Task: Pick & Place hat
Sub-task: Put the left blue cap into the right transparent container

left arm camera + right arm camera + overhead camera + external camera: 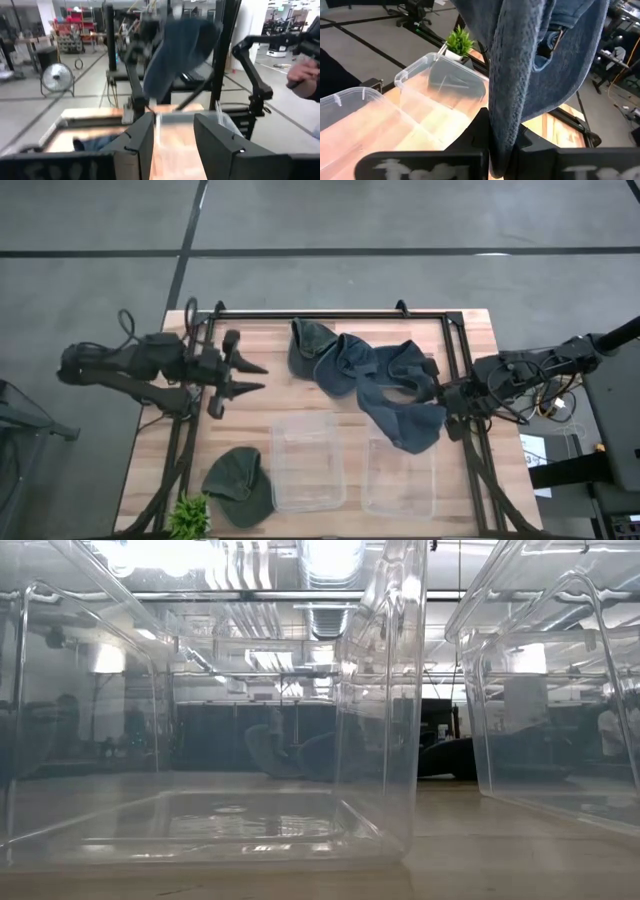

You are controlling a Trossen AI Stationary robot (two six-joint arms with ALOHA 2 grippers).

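My right gripper point(442, 406) is shut on a blue denim hat point(408, 423), which is in the air over the far end of the right clear bin point(400, 477). The left wrist view shows this hat point(179, 46) raised above the table. More blue and green hats lie in a pile point(340, 358) on the far middle of the table. A single green hat point(238, 485) lies flat by the near left corner. My left gripper point(250, 377) is open over the table's left side and touches nothing. My right gripper pinches a bunched fold of the blue hat's cloth point(503, 131) between its two fingers point(476, 134); how many layers, I cannot tell. The fingers come roughly level from the table's right side. The hat is lifted clear, spreading out beyond the fingertips.
Two clear plastic bins stand side by side at the near middle, the left one point(308, 462) beside the green hat. A small green plant point(190, 516) sits at the near left corner. A black frame point(330, 313) edges the table. A person's hand point(301, 75) shows beyond the table.
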